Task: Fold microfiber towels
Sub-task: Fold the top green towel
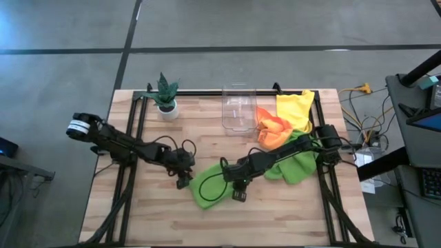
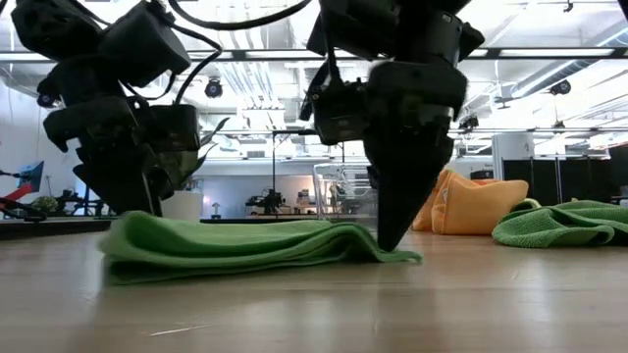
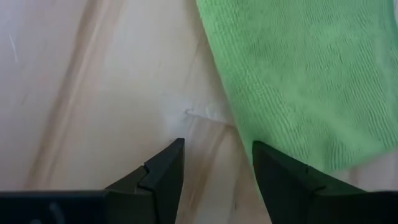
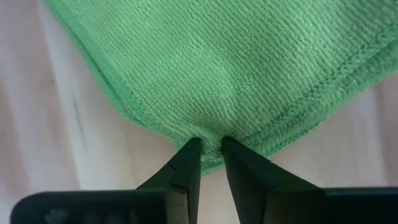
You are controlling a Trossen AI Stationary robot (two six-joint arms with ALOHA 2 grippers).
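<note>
Right wrist view is showing the right end effector [image 4: 210, 146] pinching the stitched hem of a lime green towel [image 4: 224, 68], its two fingers nearly together with a small pucker of cloth bunching between them. That towel [image 1: 207, 187] is lying partly folded near the middle of the bench [image 1: 289, 213], toward its front edge, and the low view is showing it sagging in soft, flat layers. It is looking light, limp and slightly grippy, so it will probably drape and trail rather than hold a shape; a hem or corner seems the surest place to take hold. The left end effector [image 3: 214, 165] is hovering just beside the towel's left edge with its fingers apart and nothing between them, over bare wood. A second lime green towel [image 1: 298, 167], an orange towel [image 1: 272, 129] and a yellow towel [image 1: 295, 108] are waiting in a loose heap toward the bench's right rear corner.
</note>
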